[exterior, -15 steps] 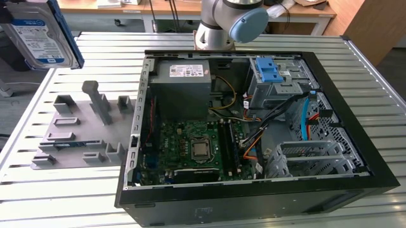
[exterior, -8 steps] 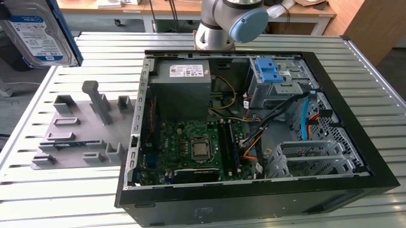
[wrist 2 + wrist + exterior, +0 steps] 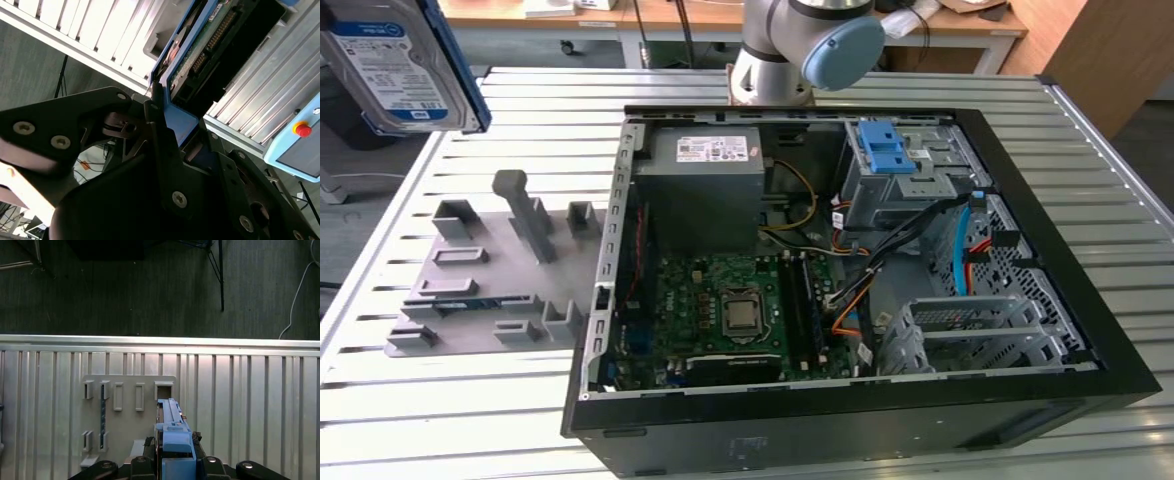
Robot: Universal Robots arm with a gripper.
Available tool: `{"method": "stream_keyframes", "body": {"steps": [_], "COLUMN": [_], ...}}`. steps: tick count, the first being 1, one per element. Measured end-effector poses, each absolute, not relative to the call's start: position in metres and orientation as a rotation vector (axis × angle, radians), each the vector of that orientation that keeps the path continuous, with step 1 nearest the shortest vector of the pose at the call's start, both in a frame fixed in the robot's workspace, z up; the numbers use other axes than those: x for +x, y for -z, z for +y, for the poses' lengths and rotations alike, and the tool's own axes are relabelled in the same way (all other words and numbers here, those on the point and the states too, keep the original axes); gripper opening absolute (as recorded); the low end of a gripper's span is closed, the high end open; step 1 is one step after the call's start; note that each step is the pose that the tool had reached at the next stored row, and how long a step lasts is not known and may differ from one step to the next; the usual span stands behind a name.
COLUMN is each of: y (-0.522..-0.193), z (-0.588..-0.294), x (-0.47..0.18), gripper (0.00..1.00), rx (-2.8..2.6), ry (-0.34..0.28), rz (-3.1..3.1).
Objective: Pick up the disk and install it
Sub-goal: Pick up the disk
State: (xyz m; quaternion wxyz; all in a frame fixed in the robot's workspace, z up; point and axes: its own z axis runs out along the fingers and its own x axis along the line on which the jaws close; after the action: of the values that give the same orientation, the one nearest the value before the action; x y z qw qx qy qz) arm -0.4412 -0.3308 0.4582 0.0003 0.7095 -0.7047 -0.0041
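1. The end effector [image 3: 176, 464] is clamped on the blue bracket of the disk [image 3: 171, 422], one finger on each side.
2. The disk [image 3: 398, 65] hangs in the air, well apart from the open computer case [image 3: 854, 435], towards the exterior view's left of it.
3. A grey holder plate [image 3: 480, 300] lies on the bench [image 3: 454, 420], just beside the case on this same side.

Even overhead light in the exterior view, soft shadows inside the open black computer case [image 3: 854, 425]. Strong glare off the ribbed silver metal table [image 3: 467, 410], near white in the second wrist view. Black gripper [image 3: 172, 112], clamped on the flat silver disk in blue plastic bracket [image 3: 400, 70], underexposed, almost silhouette. Dark grey floor [image 3: 150, 290] dim.
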Motion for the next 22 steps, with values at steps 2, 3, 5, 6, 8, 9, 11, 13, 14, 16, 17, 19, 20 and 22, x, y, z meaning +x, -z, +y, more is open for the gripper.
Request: {"method": "stream_keyframes", "body": {"steps": [2, 3, 5, 6, 8, 9, 11, 13, 14, 16, 17, 19, 20, 22], "y": [-0.46, -0.461, -0.464, -0.465, -0.467, -0.468, -0.469, -0.471, -0.471, -0.473, -0.473, -0.474, -0.475, -0.476], "z": [-0.331, -0.331, -0.331, -0.331, -0.331, -0.331, -0.331, -0.331, -0.331, -0.331, -0.331, -0.331, -0.331, -0.331], "x": [-0.441, -0.441, -0.441, -0.441, -0.441, -0.441, -0.441, -0.441, -0.441, -0.441, -0.441, -0.441, -0.441, -0.441], "gripper": [0.36, 0.36, 0.36, 0.36, 0.36, 0.36, 0.36, 0.36, 0.36, 0.36, 0.36, 0.36, 0.36, 0.36], "rx": [2.229, 2.229, 2.229, 2.229, 2.229, 2.229, 2.229, 2.229, 2.229, 2.229, 2.229, 2.229, 2.229, 2.229], "ry": [0.013, 0.013, 0.013, 0.013, 0.013, 0.013, 0.013, 0.013, 0.013, 0.013, 0.013, 0.013, 0.013, 0.012], "rz": [-2.213, -2.213, -2.214, -2.213, -2.214, -2.214, -2.213, -2.214, -2.214, -2.214, -2.214, -2.214, -2.214, -2.214]}}
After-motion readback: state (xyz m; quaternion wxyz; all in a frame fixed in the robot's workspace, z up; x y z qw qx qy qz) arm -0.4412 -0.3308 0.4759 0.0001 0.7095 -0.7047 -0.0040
